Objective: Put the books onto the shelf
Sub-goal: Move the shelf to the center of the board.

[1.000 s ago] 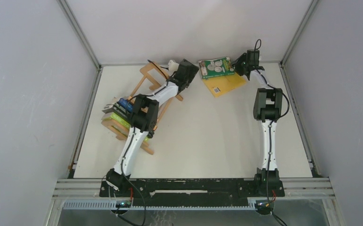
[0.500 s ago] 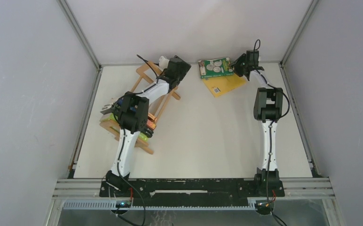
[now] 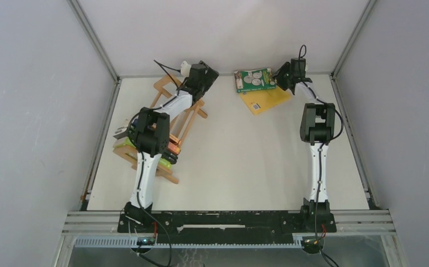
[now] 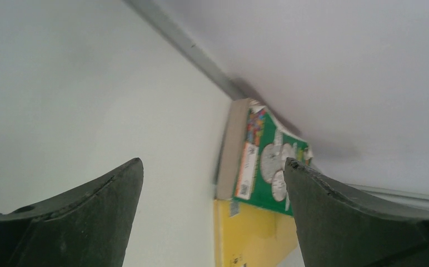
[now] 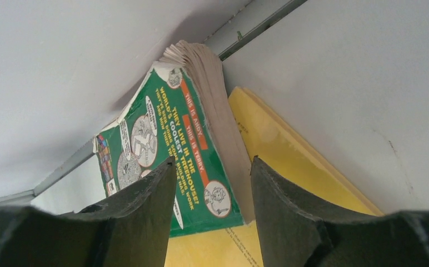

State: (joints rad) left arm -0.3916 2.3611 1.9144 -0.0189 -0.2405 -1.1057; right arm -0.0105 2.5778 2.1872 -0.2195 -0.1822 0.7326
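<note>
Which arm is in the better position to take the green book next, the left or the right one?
Probably right: the right gripper stands open at the page edge of the green book. The left gripper, also open, is far off, near the shelf.

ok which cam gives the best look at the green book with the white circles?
Right wrist: the green book is seen close up, cover text legible, page edge visible, lying on the yellow book. Left wrist shows it smaller and farther off. Top external shows it only as a small distant patch.
</note>
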